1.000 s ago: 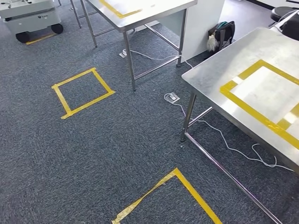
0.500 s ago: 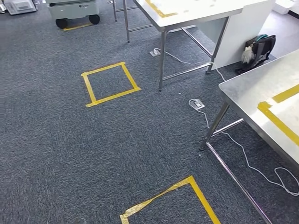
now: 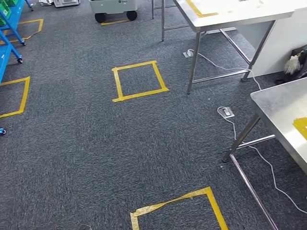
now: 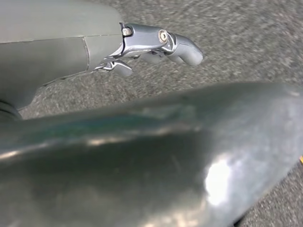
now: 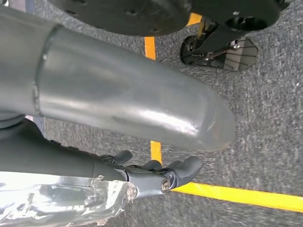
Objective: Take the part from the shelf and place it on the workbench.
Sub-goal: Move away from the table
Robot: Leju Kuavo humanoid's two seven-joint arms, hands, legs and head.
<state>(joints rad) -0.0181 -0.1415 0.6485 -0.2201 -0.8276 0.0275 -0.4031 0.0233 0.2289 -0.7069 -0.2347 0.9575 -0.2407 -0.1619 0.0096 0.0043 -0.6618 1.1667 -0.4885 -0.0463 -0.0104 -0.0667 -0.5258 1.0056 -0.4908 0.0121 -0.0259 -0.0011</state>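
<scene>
Camera swung left since earlier; left hand (image 4: 157, 45) and right hand (image 5: 157, 172) empty, fingers loosely extended.

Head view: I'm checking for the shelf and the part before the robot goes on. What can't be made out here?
- Blue shelf: cut off by the head view's left edge; the part can't be told.
- Workbench: cut off by the right edge.
- Left hand: out of view.

Dark grey speckled carpet (image 3: 90, 143) carries yellow tape squares (image 3: 139, 80). The steel tabletop (image 3: 278, 108) is silvery grey with a yellow tape patch. A blue shelf (image 3: 9, 24) holds green bins.
</scene>
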